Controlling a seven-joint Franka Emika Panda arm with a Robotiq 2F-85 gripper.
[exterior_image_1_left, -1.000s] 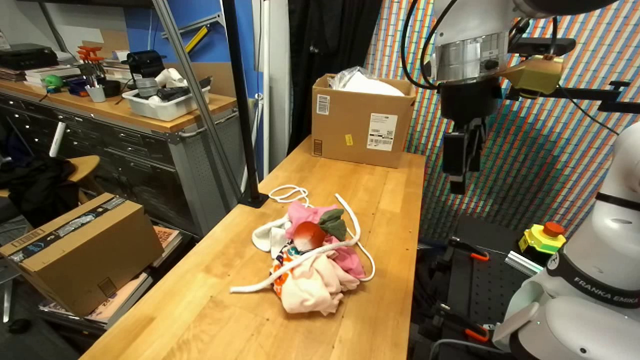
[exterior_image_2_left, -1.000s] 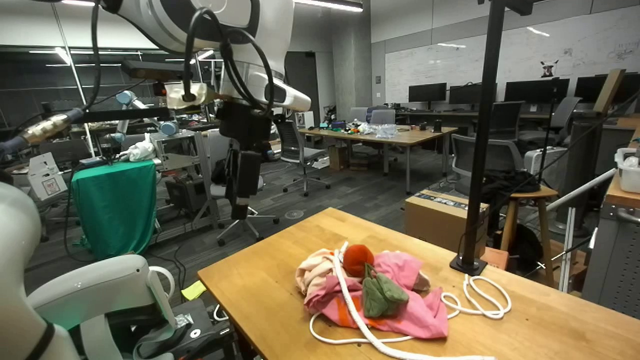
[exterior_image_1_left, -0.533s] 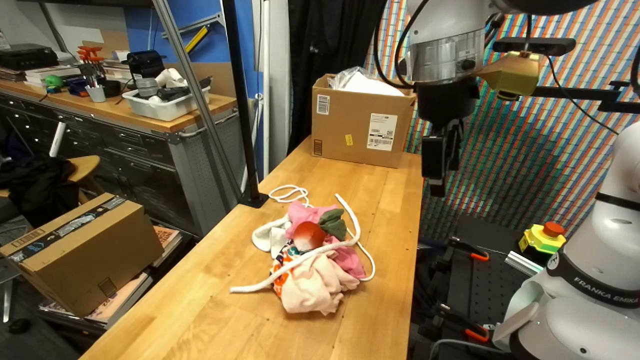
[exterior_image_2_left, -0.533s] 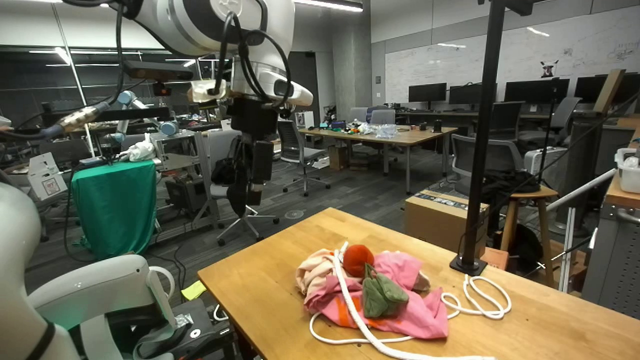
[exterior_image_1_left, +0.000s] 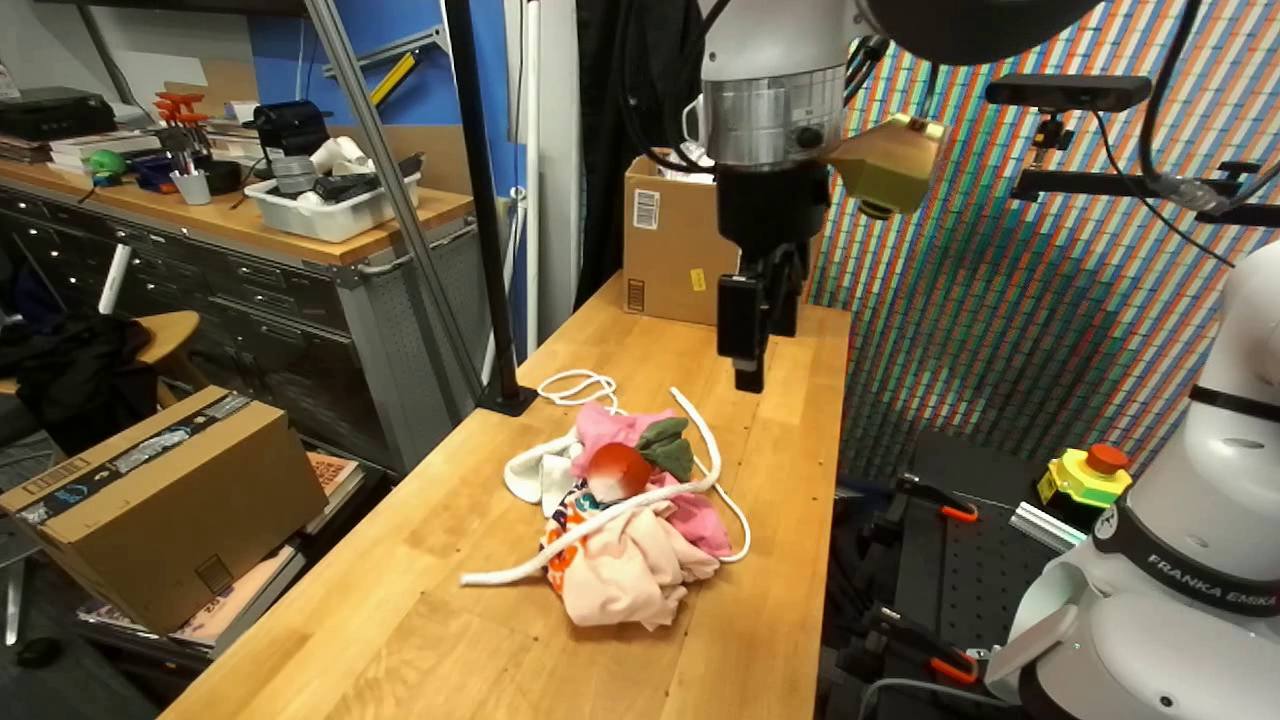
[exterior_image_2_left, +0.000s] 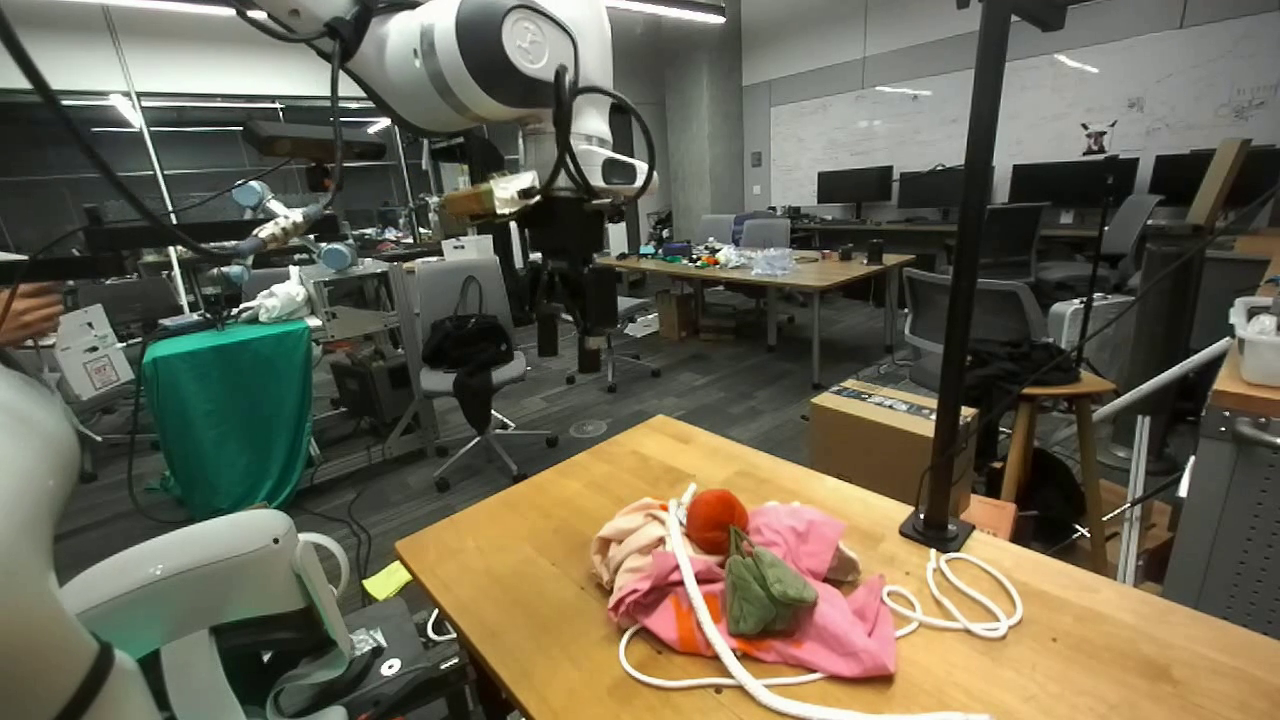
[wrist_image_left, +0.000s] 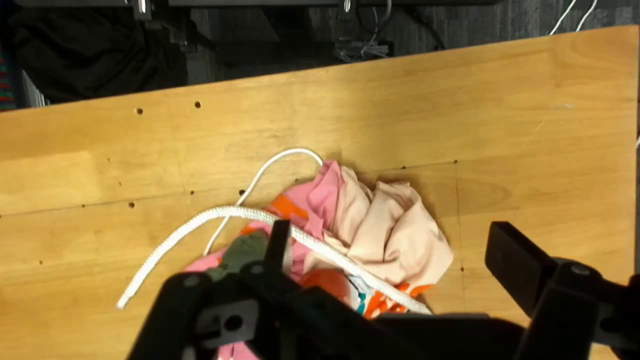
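Crumpled pink-and-peach cloth (wrist_image_left: 395, 235) lies in a loose heap on the light wooden table (exterior_image_1_left: 400, 640), visible in both exterior views and from the wrist. A thick white braided rope (wrist_image_left: 235, 211) runs across the heap, its ends reaching past it onto the wood, while a thinner white cord (wrist_image_left: 300, 150) curves out from beneath. On top sits a red-orange, ball-shaped piece (exterior_image_2_left: 716, 520), with a dark green leaf-shaped fabric piece (exterior_image_2_left: 768, 592) just beside it. The black two-finger gripper (wrist_image_left: 392, 247) hangs pointing down, well above the table, its fingers released and spread wide apart. In an exterior view a brown cardboard box (exterior_image_1_left: 668, 250) stands at the table's far end, partly hidden behind the gripper, and a black upright post (exterior_image_1_left: 482, 200) rises from the table's edge.
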